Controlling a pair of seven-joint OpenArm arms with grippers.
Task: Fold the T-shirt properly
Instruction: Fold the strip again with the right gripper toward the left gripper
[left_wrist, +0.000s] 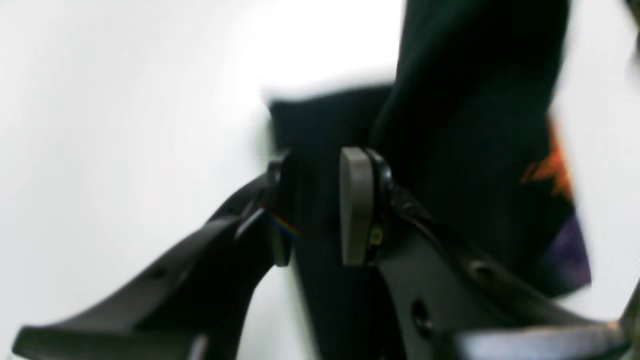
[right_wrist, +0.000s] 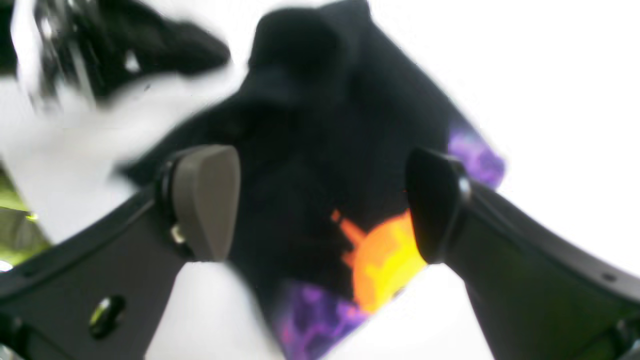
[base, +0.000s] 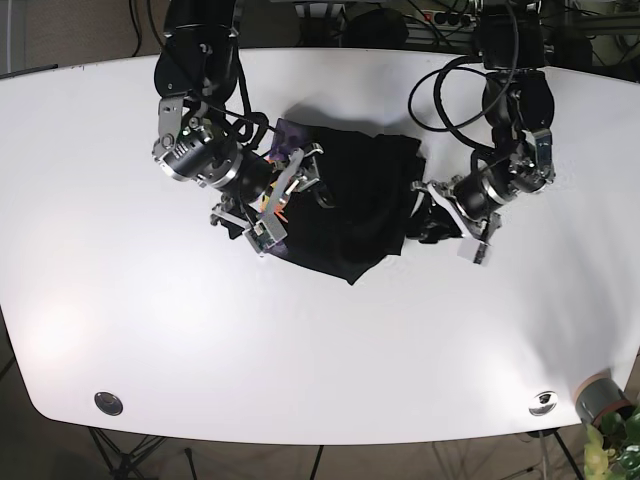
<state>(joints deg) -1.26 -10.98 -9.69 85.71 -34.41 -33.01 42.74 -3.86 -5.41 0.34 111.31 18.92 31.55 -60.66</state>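
Observation:
The black T-shirt (base: 355, 205) lies crumpled in the middle of the white table (base: 120, 280), with an orange, yellow and purple print at its left side. In the left wrist view my left gripper (left_wrist: 317, 207) is nearly shut but holds nothing, and the dark cloth lies beyond its pads. From the base camera that left gripper (base: 432, 215) sits at the shirt's right edge. My right gripper (right_wrist: 320, 202) hangs open over the printed part of the T-shirt (right_wrist: 310, 100), holding nothing. That right gripper (base: 285, 195) is at the shirt's left edge.
Black cables (base: 450, 80) trail from the arm at the back right. Two small round fittings (base: 107, 403) (base: 543, 403) sit near the table's front edge. A grey cup and a plant (base: 600, 400) stand just off the front right corner.

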